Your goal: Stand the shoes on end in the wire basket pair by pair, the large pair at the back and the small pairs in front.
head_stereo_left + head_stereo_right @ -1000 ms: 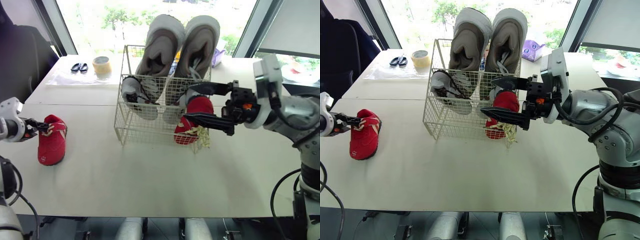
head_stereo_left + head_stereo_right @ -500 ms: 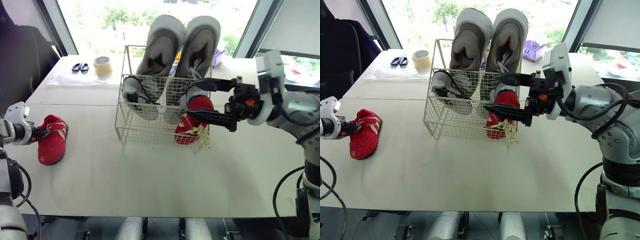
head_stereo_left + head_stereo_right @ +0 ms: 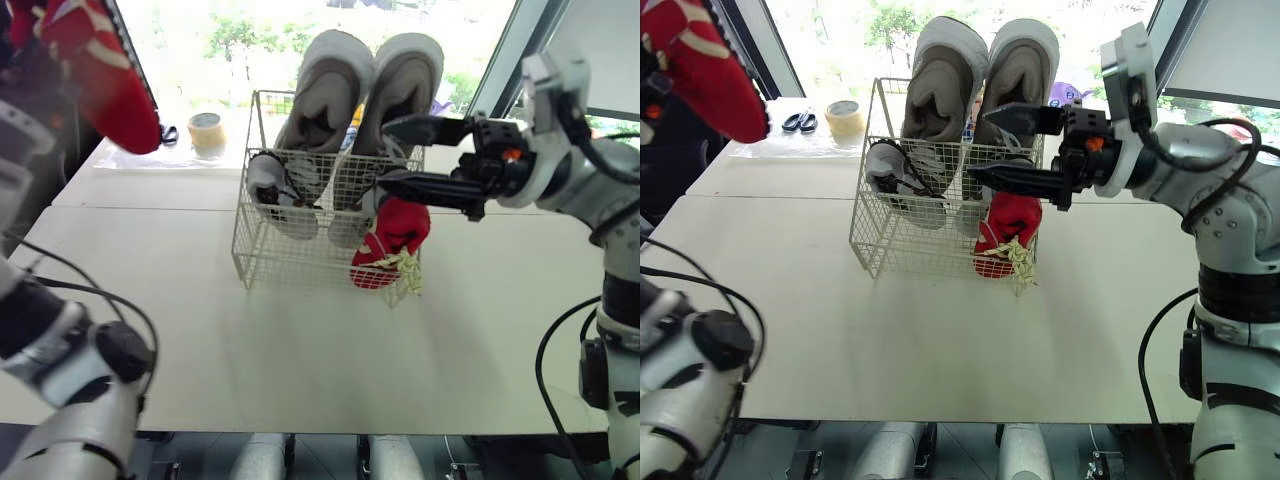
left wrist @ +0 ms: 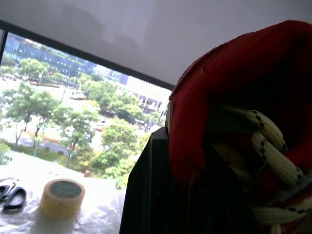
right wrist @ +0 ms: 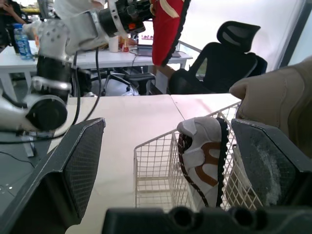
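My left gripper (image 5: 147,12) is shut on a small red shoe (image 3: 100,70) and holds it high in the air at the far left, sole outward. Its mate, a second red shoe (image 3: 392,238), stands on end at the front right corner of the white wire basket (image 3: 262,262), its pale laces spilling through the mesh. My right gripper (image 3: 386,154) hovers open just above that shoe, touching nothing. A large grey pair (image 3: 322,92) stands upright at the back of the basket. A small white shoe with brown trim (image 3: 272,195) stands in front on the left.
A roll of tape (image 3: 205,131) and scissors (image 3: 796,122) lie on the table's far left by the window. A purple object (image 3: 1068,97) sits behind the basket. The white table (image 3: 300,350) stretches out bare in front of the basket.
The left gripper shut on the red shoe lying on the table and lifted it high at the left. The right gripper rose from around the basket's red shoe to above it, staying open.
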Tool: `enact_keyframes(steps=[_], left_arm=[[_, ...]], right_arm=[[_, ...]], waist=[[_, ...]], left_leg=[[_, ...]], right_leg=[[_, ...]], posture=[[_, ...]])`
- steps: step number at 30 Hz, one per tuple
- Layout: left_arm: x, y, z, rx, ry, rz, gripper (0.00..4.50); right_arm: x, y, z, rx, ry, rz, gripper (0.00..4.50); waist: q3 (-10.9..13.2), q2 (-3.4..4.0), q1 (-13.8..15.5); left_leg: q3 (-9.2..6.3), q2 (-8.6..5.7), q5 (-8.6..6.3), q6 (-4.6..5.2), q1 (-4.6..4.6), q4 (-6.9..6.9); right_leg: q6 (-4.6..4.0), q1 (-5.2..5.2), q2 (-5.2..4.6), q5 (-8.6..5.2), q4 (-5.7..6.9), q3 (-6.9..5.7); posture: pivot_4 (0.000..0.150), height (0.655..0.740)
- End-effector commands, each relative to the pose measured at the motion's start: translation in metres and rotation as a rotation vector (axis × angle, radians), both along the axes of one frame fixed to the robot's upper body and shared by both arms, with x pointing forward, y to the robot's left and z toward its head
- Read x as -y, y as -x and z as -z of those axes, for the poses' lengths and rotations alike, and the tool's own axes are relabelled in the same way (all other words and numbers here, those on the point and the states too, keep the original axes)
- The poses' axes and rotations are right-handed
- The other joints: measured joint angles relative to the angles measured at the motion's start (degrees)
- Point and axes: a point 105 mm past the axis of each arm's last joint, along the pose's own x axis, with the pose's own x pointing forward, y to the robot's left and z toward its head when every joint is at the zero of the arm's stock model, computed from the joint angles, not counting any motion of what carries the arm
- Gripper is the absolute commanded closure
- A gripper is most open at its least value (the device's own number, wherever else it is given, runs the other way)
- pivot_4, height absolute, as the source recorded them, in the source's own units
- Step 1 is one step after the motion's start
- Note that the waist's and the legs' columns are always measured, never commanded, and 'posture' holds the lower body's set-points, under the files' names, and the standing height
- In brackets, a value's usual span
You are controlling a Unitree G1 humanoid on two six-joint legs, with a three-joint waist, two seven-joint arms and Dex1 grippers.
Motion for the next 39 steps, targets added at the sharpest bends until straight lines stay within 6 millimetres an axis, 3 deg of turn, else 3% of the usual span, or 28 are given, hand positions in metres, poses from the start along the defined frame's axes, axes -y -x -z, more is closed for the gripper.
enact_keyframes(steps=[1, 6, 12, 17, 25, 29, 34, 39], left_arm=[[0.040, 0.021, 0.005, 0.085, -0.087, -0.016, 4.48], [0.089, 0.031, 0.035, 0.080, -0.125, 0.095, 4.48], [0.103, 0.028, 0.047, 0.070, -0.087, 0.151, 4.48], [0.111, 0.011, 0.071, 0.008, -0.096, 0.194, 4.48], [0.144, -0.007, 0.088, 0.024, -0.207, 0.276, 4.48], [0.148, -0.012, 0.093, 0.037, -0.235, 0.240, 4.48], [0.153, -0.013, 0.101, 0.053, -0.315, 0.178, 4.48], [0.141, -0.015, 0.128, -0.045, -0.282, 0.091, 4.48]], right_arm=[[0.002, -0.002, -0.011, 0.028, -0.002, -0.018, 0.00], [-0.001, -0.004, -0.015, 0.004, 0.034, -0.054, 0.00], [-0.001, 0.004, -0.003, -0.062, 0.096, -0.082, 0.00], [0.005, 0.028, 0.022, -0.183, 0.192, -0.095, 0.00], [0.007, 0.067, 0.029, -0.263, 0.279, -0.093, 0.00], [0.003, 0.070, 0.030, -0.261, 0.272, -0.066, 0.00], [-0.004, 0.091, 0.043, -0.304, 0.323, -0.123, 0.00], [0.006, 0.084, 0.049, -0.334, 0.305, -0.034, 0.00]], waist=[[0.0, 0.00, 0.0], [0.0, 0.00, 0.1], [0.0, 0.00, 0.1], [0.0, 0.01, 0.9], [0.0, 0.02, 1.5], [0.0, 0.03, 1.6], [0.0, 0.04, 1.7], [-0.2, 0.12, 1.6]], left_leg=[[0.05, -0.01, 0.00, 0.00, 0.01, 0.01], [0.08, -0.02, -0.01, 0.02, -0.04, 0.07], [0.09, -0.01, -0.04, 0.07, -0.02, 0.07], [0.09, -0.02, -0.07, 0.14, -0.03, 0.12], [0.12, -0.02, -0.13, 0.24, -0.06, 0.19], [0.12, -0.01, -0.13, 0.25, -0.01, 0.19], [0.13, -0.01, -0.14, 0.29, -0.02, 0.21], [0.13, -0.01, -0.16, 0.32, 0.04, 0.20]], right_leg=[[0.00, 0.00, -0.01, 0.00, 0.01, 0.02], [-0.02, -0.02, 0.01, 0.01, 0.03, 0.05], [-0.04, 0.00, 0.01, 0.00, 0.03, 0.04], [-0.05, 0.03, 0.00, 0.00, -0.01, 0.04], [-0.26, 0.10, -0.03, -0.10, -0.11, 0.03], [-0.27, 0.15, -0.03, -0.09, -0.15, 0.03], [-0.27, 0.18, -0.05, -0.09, -0.20, 0.03], [-0.27, 0.29, -0.04, -0.09, -0.27, 0.01]], posture=[[0.150, 0.6563], [0.150, 0.6563], [0.150, 0.6563], [0.150, 0.6563], [0.150, 0.6563], [0.150, 0.6563], [0.150, 0.6563], [0.150, 0.6563]])
